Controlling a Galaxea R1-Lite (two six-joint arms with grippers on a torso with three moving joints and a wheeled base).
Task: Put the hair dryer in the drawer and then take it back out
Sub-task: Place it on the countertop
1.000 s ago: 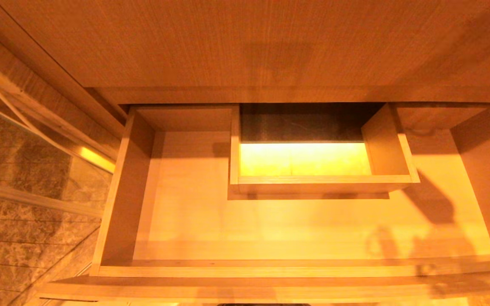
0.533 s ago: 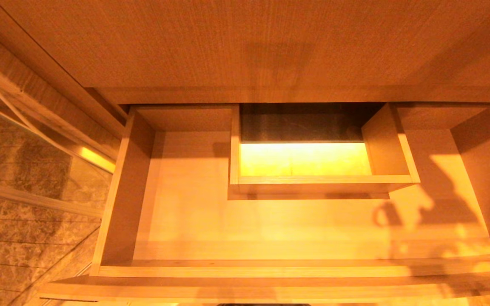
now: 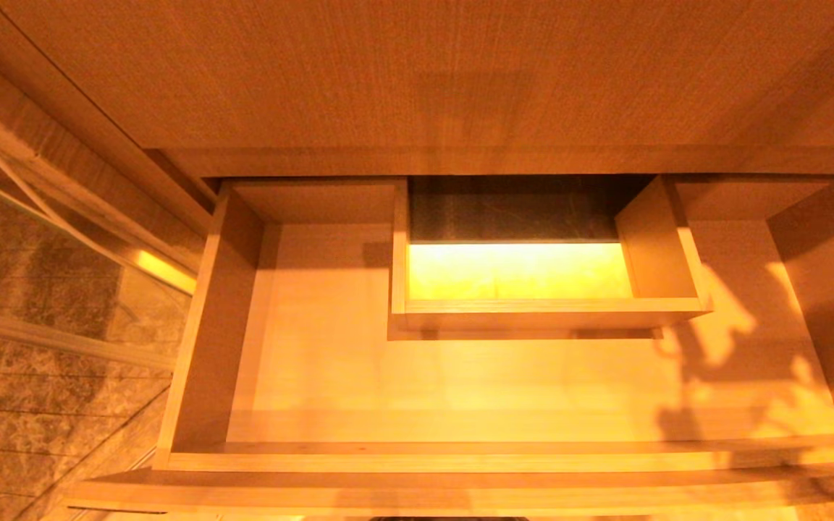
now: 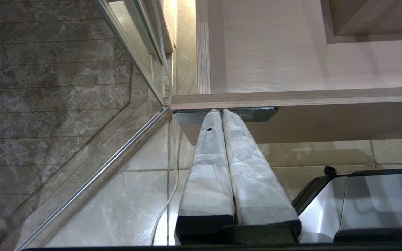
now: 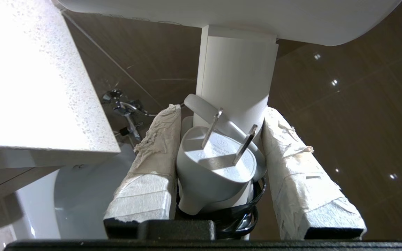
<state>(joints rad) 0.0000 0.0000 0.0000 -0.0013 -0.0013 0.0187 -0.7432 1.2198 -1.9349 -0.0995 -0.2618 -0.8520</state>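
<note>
A: Which step is this?

B: Carrying, I'd judge. The right end effector (image 5: 218,139) is clamped on the white hair dryer (image 5: 236,80) by its handle, the plug (image 5: 216,167) tucked between the fingers. The drawer (image 3: 460,452) is pulled out with nothing in it.

A: Next?

B: Lowering the dryer into the drawer.

A: Anything hidden?

B: The head view shows neither arm. The left end effector (image 4: 222,113), fingers together, is parked in front of the drawer.

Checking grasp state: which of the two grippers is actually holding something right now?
The right gripper: its fingers clamp the white hair dryer handle, plug between them. The left gripper is shut on nothing, by the drawer front.
</note>
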